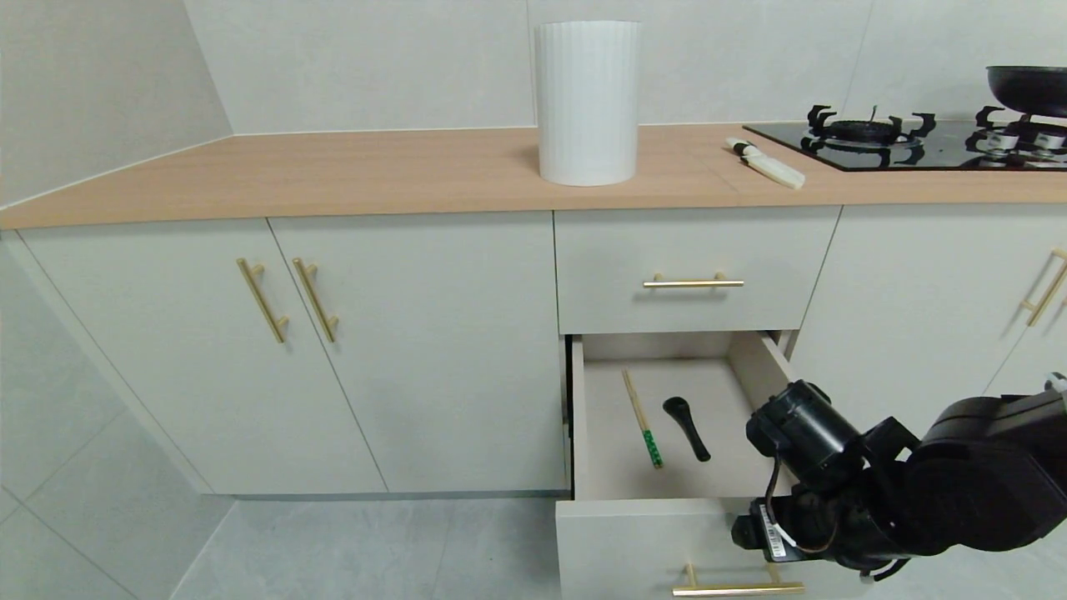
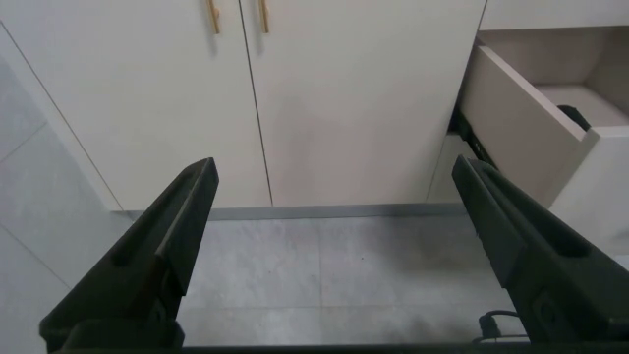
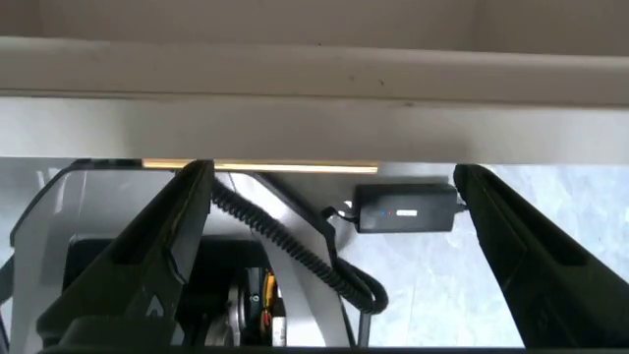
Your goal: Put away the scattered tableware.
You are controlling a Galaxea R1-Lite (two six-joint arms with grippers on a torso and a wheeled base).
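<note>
While our right gripper is hanging, jaws spread and empty, at the drawer front, we are noting chopsticks and a black spoon lying inside, just beyond it; left gripper likewise spread.

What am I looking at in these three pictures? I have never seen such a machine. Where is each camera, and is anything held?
This is a two-armed robot in a kitchen. The wide picture comes from its head; the other two come from its wrists, where the prongs are the open, empty left gripper and right gripper. In the open beige drawer lie wooden chopsticks with green ends and a black spoon. On the wooden counter are a white ribbed cylinder and a pale knife.
</note>
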